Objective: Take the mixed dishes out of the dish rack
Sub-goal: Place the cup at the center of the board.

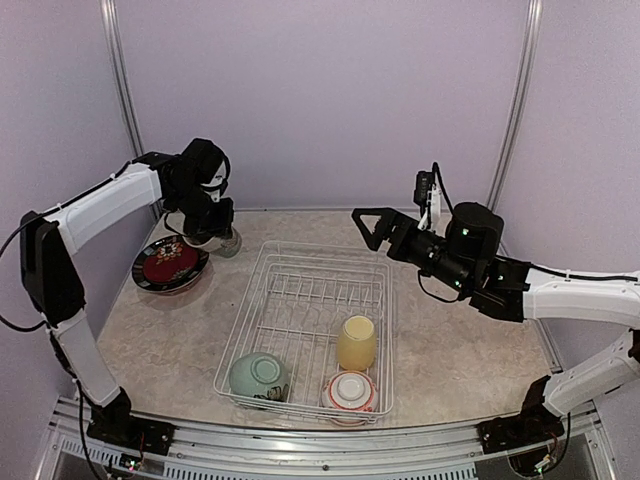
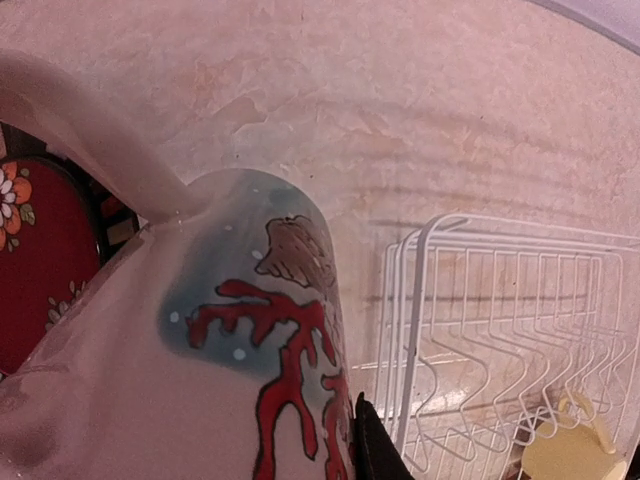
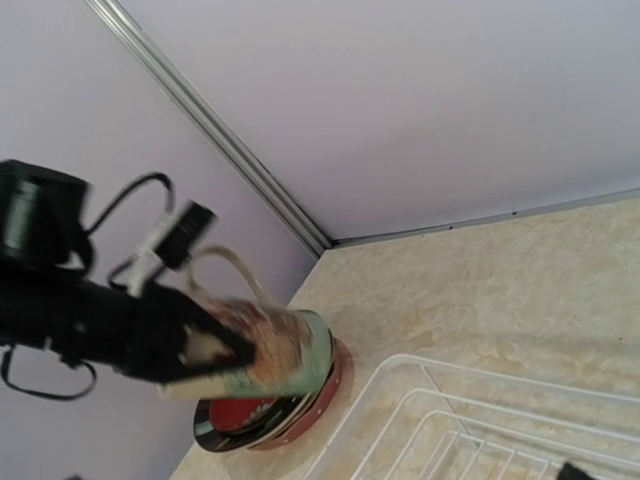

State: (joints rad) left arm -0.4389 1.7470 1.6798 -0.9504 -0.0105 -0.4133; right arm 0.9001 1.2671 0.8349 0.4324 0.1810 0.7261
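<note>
The desk [image 1: 470, 350] is a pale stone top with the white wire dish rack [image 1: 320, 245] sitting in the middle of it. What's in the rack is all at the near end: pale-green bowl [image 1: 259, 376] in the near left corner, red-and-white bowl [image 1: 351, 391] near right, and the yellow cup [image 1: 356, 342] just behind that one. Out on the desk, left of the rack's far end, there's a stack of plates [image 1: 168, 266] with a red floral one on top.

The bit that matters: the left claw [image 1: 213, 228] is clamped on the tall patterned mug [image 1: 228, 242], holding it between the plates and the rack's far left corner. From the right wrist view the mug is tipped way over, long axis close to level. I'd guess it needs turning upright and setting on bare desk just right of the plates. The stack's rim and the rack wire are both close, so there's not much room. It's up off the desk.

The right claw [image 1: 366, 228] is wide open with nothing in it, hovering over the rack's far right corner. The cup lies toward the near side from it, and that arm looks like the nearer one.
</note>
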